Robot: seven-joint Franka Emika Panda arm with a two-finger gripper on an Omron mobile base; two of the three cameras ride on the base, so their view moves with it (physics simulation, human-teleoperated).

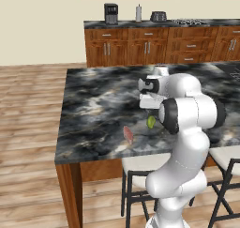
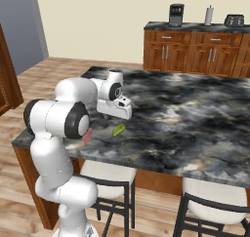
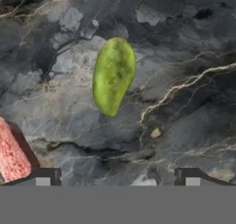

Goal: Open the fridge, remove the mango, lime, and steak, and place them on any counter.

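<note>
The yellow-green mango (image 3: 114, 75) lies on the black-and-grey marbled counter (image 3: 184, 48), near its front edge (image 1: 151, 122) (image 2: 118, 129). My gripper (image 3: 118, 179) hovers just above it, open, with its two fingertips (image 3: 44, 177) wide apart and nothing between them. The white hand (image 2: 114, 109) points down at the stone. The pinkish-red steak (image 1: 128, 134) lies flat on the counter beside the mango, at the lower left of the hand view (image 3: 11, 156), partly behind my arm in the right base view (image 2: 87, 136). The lime is out of view. A grey fridge side (image 2: 19, 26) shows at the far left.
Two white-seated stools (image 1: 140, 175) (image 1: 229, 156) stand under the counter's front edge. Across the wooden floor runs the wall counter (image 1: 140, 24) with a coffee machine (image 1: 110, 13), a paper roll (image 1: 138, 13), a toaster (image 1: 158, 17) and a cooktop.
</note>
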